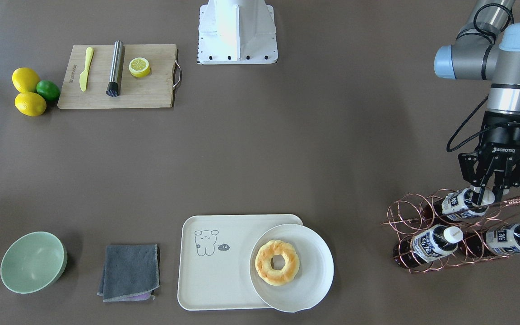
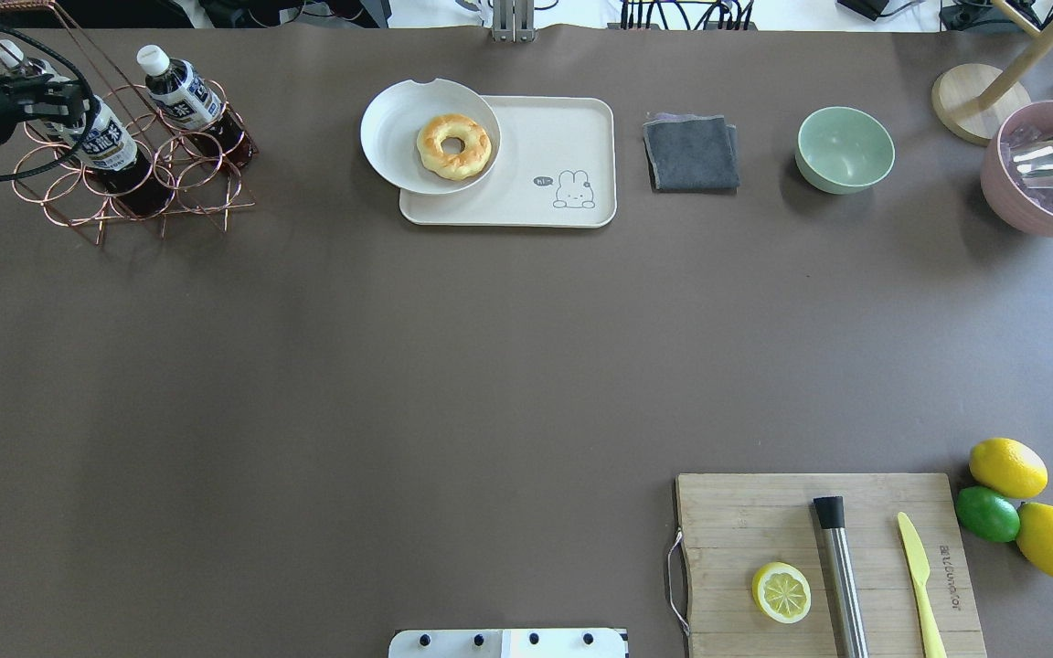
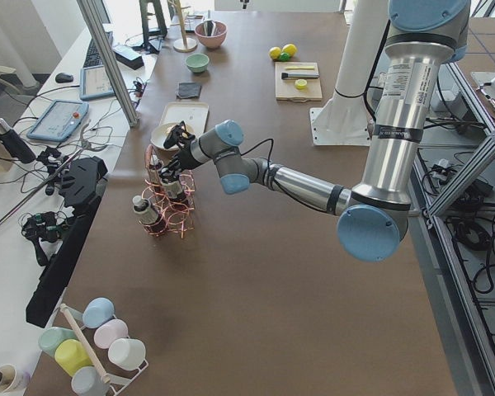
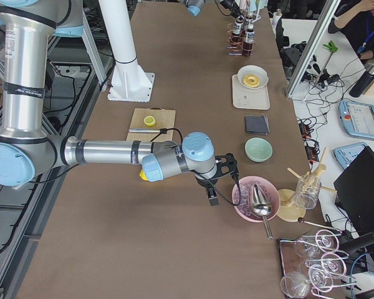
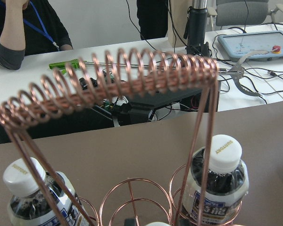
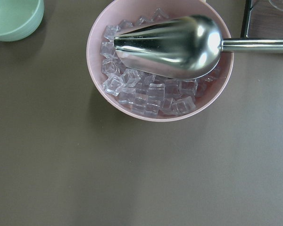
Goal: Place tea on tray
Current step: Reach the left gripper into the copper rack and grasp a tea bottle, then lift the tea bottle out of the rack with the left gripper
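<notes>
Three tea bottles stand in a copper wire rack [image 1: 404, 216] at the table's end. My left gripper [image 1: 487, 192] reaches down onto one tea bottle [image 1: 459, 204], its fingers close on either side of the white cap, and the bottle rests in the rack. The two other bottles [image 1: 432, 241] [image 1: 510, 238] stand beside it; they also show in the left wrist view [image 5: 219, 181] [image 5: 30, 200]. The cream tray [image 1: 215, 275] [image 2: 549, 137] lies mid-table and part of it is bare. My right gripper [image 4: 227, 168] hovers by the pink ice bowl; it is open.
A white plate [image 1: 318, 266] with a doughnut [image 1: 277, 262] overlaps the tray's end nearest the rack. A grey cloth [image 1: 129, 271] and green bowl [image 1: 33, 262] lie beyond. The pink bowl [image 6: 160, 101] holds ice and a metal scoop. A cutting board [image 1: 151, 90] and lemons [image 1: 25, 80] lie by the robot.
</notes>
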Controlling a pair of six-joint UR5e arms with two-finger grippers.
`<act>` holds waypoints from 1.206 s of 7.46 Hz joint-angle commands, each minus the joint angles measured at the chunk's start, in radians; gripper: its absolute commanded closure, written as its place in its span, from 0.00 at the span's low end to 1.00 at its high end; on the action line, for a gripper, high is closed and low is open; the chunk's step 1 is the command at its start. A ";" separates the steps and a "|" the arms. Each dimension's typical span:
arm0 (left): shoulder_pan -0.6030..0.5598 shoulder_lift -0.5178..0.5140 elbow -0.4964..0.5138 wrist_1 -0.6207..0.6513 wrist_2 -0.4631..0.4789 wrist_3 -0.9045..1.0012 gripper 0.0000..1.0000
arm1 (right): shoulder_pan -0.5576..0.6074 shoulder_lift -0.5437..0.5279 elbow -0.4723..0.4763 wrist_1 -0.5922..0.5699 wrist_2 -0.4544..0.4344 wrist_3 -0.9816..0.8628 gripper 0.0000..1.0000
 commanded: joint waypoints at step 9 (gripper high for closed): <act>-0.138 -0.114 -0.304 0.302 -0.313 0.009 1.00 | 0.000 0.000 0.005 0.000 0.005 0.002 0.00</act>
